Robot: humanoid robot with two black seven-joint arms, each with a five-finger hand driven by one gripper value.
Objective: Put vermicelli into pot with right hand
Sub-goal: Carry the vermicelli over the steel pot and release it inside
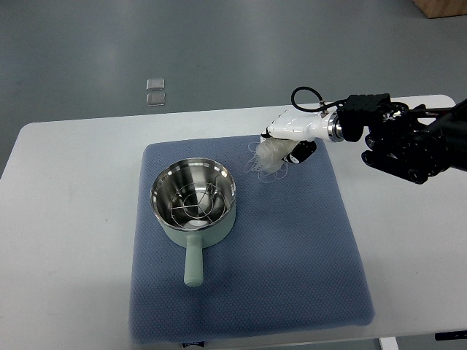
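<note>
While reaching in from the right edge over the white counter (pixel 66 189), right hand (pixel 288 138) at the far right part of the blue mat (pixel 292 255), white fingers (pixel 281 149) clenched around a pale, translucent tangle of vermicelli (pixel 266 162) hanging just beneath. Vermicelli above the mat, right of the pot (pixel 194 198) and apart from its rim. Pot left of centre on the mat, mint-green outside, steel inside, handle pointing toward the near edge. Two small clear squares (pixel 155 91) on the grey floor beyond the counter.
</note>
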